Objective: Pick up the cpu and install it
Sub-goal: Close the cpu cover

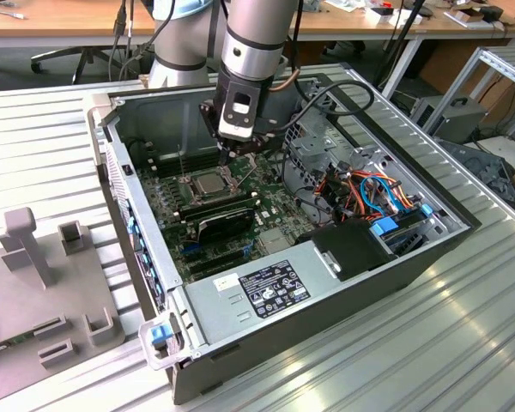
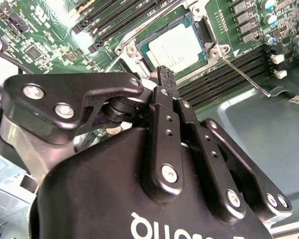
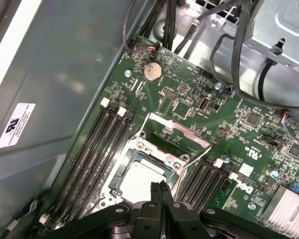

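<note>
Gripper (image 3: 161,191): two black fingers pressed flat together, no gap between them and nothing held; this reads the same in both wrist views (image 2: 165,75). In the exterior view the gripper (image 1: 238,153) hangs inside the open computer case (image 1: 429,249), just above the socket area of the motherboard (image 1: 275,219). Whether the fingertips touch the chip below cannot be told; in the first wrist view they stand over its near edge.

Cpu (image 3: 139,180): square, pale silver-grey top facing up, lying flat in the socket (image 3: 132,158), near the middle of the motherboard. Being square it has no long axis; its edges run parallel to the socket frame and to the memory slots (image 3: 92,157) on either side. In the second wrist view the cpu (image 2: 177,46) sits just beyond the fingertips; in the exterior view it (image 1: 209,181) shows as a light square close under the gripper.

Retention plate (image 3: 177,134): shiny metal frame, raised and hinged back from the socket toward the coin cell (image 3: 151,71). A thin metal lever (image 2: 244,75) slants away from one socket corner.

Obscured: the near edge of the cpu is covered by the fingers in the first wrist view; the gripper body (image 2: 139,194) blocks most of the board in the second wrist view. The power supply (image 1: 257,292) hides the motherboard's front edge in the exterior view.
</note>
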Robot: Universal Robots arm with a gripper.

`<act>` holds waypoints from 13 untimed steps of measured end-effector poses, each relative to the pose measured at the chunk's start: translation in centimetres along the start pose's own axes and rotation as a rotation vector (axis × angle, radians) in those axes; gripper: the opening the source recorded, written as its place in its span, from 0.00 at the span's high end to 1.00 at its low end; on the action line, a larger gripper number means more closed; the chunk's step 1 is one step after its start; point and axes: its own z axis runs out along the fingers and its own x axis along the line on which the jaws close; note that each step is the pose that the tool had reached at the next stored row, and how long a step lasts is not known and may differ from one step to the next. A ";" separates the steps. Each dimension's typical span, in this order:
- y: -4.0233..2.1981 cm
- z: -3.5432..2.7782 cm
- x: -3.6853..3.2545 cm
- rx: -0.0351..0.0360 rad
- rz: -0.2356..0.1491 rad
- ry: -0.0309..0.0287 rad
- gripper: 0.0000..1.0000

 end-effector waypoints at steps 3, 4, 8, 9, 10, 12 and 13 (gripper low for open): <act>0.00 0.00 0.00 0.0008 -0.022 0.0000 0.89; 0.00 0.00 0.00 0.0012 -0.032 -0.0001 0.89; 0.00 0.00 0.00 0.0026 -0.067 -0.0002 0.89; 0.00 0.00 0.00 0.0028 -0.074 -0.0002 0.89; 0.00 0.00 0.00 0.0033 -0.086 -0.0002 0.89; 0.00 0.00 0.00 0.0041 -0.103 -0.0003 0.89; 0.00 0.00 0.00 0.0043 -0.110 -0.0003 0.89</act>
